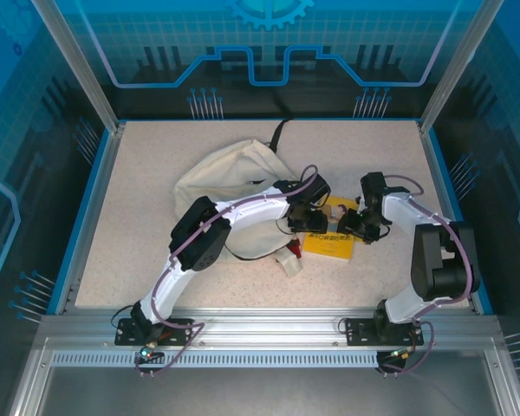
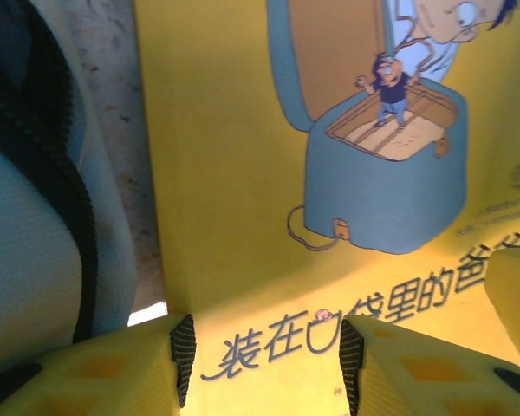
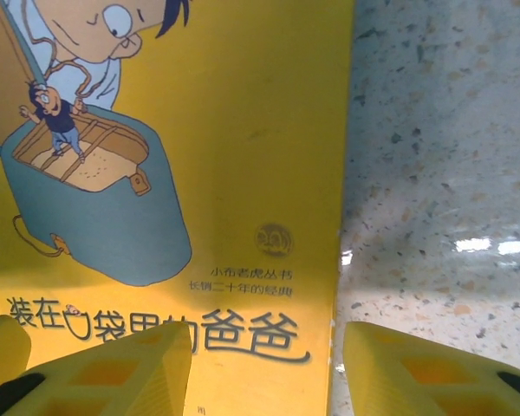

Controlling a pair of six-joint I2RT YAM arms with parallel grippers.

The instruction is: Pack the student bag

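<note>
Cream bag (image 1: 230, 178) sits slumped mid-table, a bit left of centre, in the top view. Black strap (image 1: 280, 133) trails off its far side. Left arm (image 1: 243, 217) crosses the bag's near right part and hides it.

Yellow book (image 1: 329, 245) lies flat on the speckled table (image 1: 139, 217), just right of the bag. A small white-and-red item (image 1: 289, 260) sits at the book's near left corner; it is too small to identify.

Left gripper (image 1: 302, 218) and right gripper (image 1: 355, 224) both hang over the book's middle, left one at the left edge, right one at the right edge. Top view is too coarse to read the jaws.

Wrist views add this:
- Left wrist: yellow fingers (image 2: 113, 373) are spread, with the cover and title text showing in the gap and nothing pinched. Book's left edge runs down toward the left finger. Bag fabric with black trim is at frame left. A thin strip of table separates bag and book, so they are close but apart there.
- Right wrist: fingers (image 3: 433, 373) are spread too. Book's right edge runs into the gap, with one finger over the cover and the other over bare table. Nothing is pinched. There is glare on the table at right.
- Cover art: a small figure standing in an open blue satchel.

Can't tell whether either gripper's fingertips touch the book.

Blue panel walls (image 1: 35, 173) ring the table.
</note>
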